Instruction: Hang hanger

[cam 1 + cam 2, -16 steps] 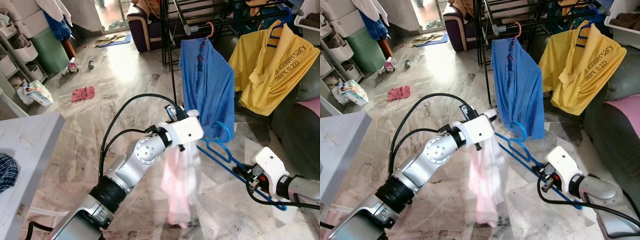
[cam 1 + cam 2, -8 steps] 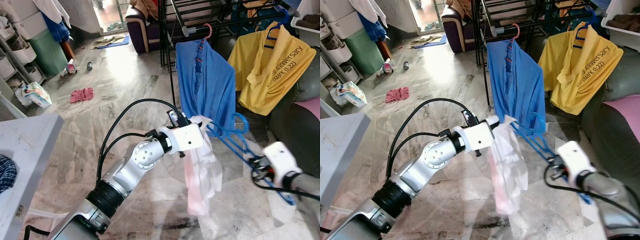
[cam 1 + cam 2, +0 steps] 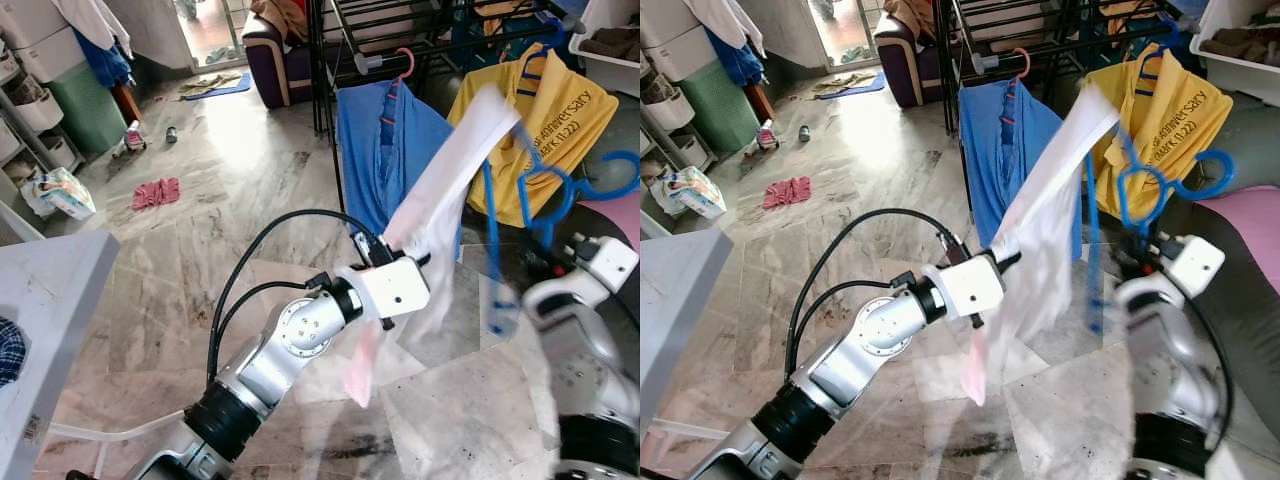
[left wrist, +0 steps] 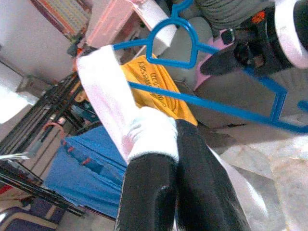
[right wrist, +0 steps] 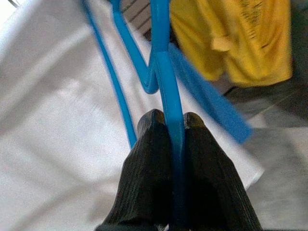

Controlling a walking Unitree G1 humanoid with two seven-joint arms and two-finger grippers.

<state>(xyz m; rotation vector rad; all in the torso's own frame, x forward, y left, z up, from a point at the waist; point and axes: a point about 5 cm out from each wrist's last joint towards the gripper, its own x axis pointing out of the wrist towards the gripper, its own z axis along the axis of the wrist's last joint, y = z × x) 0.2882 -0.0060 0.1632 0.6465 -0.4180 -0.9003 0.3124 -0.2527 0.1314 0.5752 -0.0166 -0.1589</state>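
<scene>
The 2 head eyes look forward and down toward the drying rack (image 3: 420, 40); both wrist cameras sit close, sharing the blue hanger (image 4: 192, 57)

Yellow shirt (image 3: 560, 120), blue shirt (image 3: 385, 150) on rack (image 3: 400, 30).

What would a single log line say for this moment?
left pincer: shut on white garment | right pincer: shut on blue hanger | hanger raised before drying rack, not yet hung

Daylight from a doorway (image 3: 215, 25) far beyond the left gripper (image 4: 166, 139) glares on the marble floor (image 3: 250, 190). The white cloth (image 3: 445, 190) and blue hanger (image 3: 540, 200) smear with motion blur; wrist views blur close up.
</scene>
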